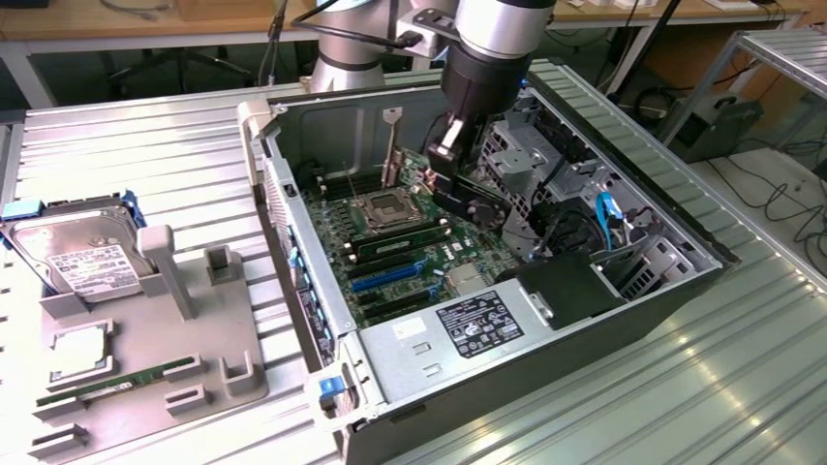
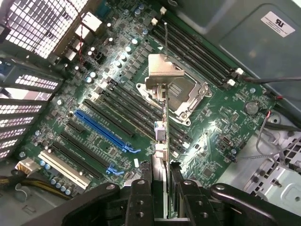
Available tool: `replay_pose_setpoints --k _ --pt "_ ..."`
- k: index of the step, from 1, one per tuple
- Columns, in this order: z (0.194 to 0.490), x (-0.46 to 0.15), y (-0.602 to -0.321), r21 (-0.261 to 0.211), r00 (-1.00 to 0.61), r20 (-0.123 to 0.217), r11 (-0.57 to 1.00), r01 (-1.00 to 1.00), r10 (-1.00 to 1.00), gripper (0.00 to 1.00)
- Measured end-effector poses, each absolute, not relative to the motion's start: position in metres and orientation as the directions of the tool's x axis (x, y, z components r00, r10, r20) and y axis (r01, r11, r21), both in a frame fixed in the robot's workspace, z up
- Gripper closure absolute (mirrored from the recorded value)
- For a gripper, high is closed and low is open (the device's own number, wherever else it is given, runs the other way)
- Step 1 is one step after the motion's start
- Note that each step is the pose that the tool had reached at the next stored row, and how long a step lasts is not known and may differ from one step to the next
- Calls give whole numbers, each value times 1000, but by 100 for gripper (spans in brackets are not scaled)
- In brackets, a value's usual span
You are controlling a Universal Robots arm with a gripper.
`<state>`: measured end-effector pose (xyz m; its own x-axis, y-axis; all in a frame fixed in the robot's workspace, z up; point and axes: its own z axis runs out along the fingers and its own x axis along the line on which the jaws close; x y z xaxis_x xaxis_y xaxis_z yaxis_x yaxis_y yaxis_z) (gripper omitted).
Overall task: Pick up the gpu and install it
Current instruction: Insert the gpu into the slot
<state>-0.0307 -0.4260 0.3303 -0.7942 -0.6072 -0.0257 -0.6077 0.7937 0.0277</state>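
My gripper (image 1: 452, 145) reaches down into the open PC case and is shut on the gpu (image 1: 472, 199), a dark card with a black cooler that hangs over the green motherboard (image 1: 387, 242). In the wrist view the gpu (image 2: 162, 127) appears edge-on, clamped between the black fingers (image 2: 146, 190), with its silver end bracket (image 2: 162, 70) at the far end. It floats above the motherboard (image 2: 221, 117), over the CPU socket (image 2: 181, 96) and black slots. The blue expansion slot (image 2: 103, 132) lies off to one side of the card.
The case walls (image 1: 278, 184) surround the board, with a drive cage (image 1: 517, 155) and power supply (image 1: 452, 325) inside. On the exterior view's left a grey fixture tray (image 1: 142, 358) carries a hard drive (image 1: 77, 257), a CPU (image 1: 80, 354) and a green memory stick (image 1: 116, 380).
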Motion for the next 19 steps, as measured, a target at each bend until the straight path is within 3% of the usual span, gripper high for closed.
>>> replay_pose_setpoints --k 19 --pt "330 -31 -426 28 -680 -26 679 -734 -733 73"
